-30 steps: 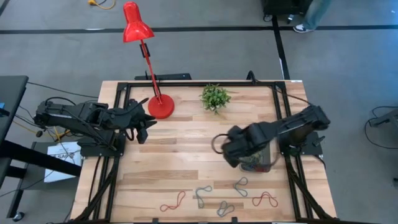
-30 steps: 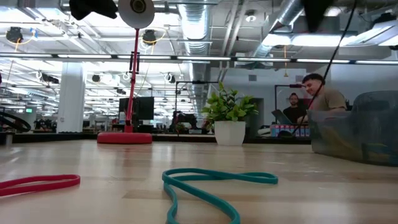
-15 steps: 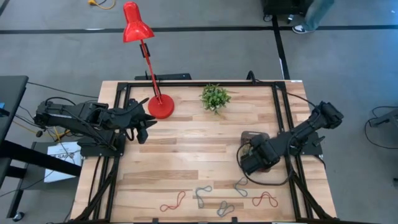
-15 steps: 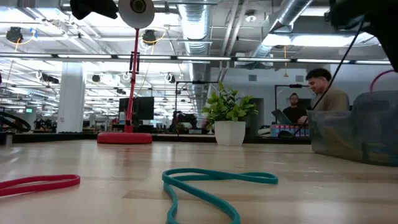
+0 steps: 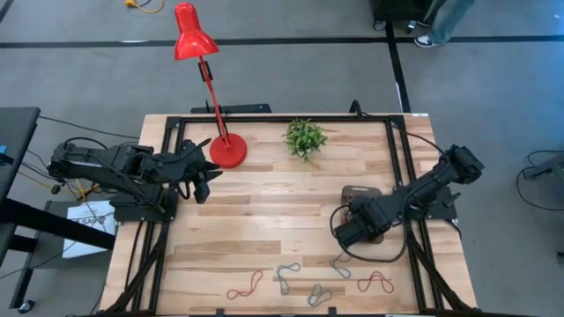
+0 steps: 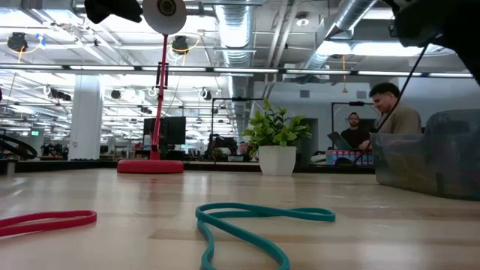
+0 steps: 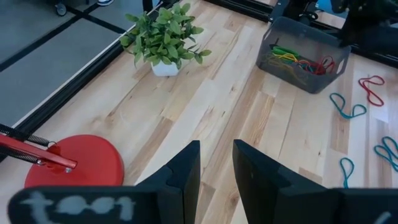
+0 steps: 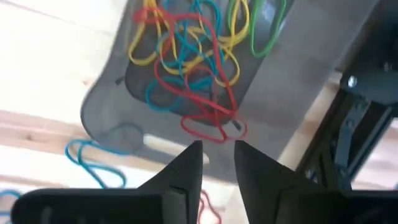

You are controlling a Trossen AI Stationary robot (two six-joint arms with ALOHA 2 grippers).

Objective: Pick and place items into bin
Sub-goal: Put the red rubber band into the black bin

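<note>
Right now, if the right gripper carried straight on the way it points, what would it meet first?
Most likely the tangle of bands lying in the bin, since the right gripper points down into it; depth is unclear.

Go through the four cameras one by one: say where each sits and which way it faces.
High: overhead, straight down on table; both arms show.
Low: tabletop height, level toward the room; teal band close, an arm at top right.
Left wrist: past left hand toward bin and plant.
Right wrist: right hand over bin.
Shared: both wrist views show the bin.
</note>
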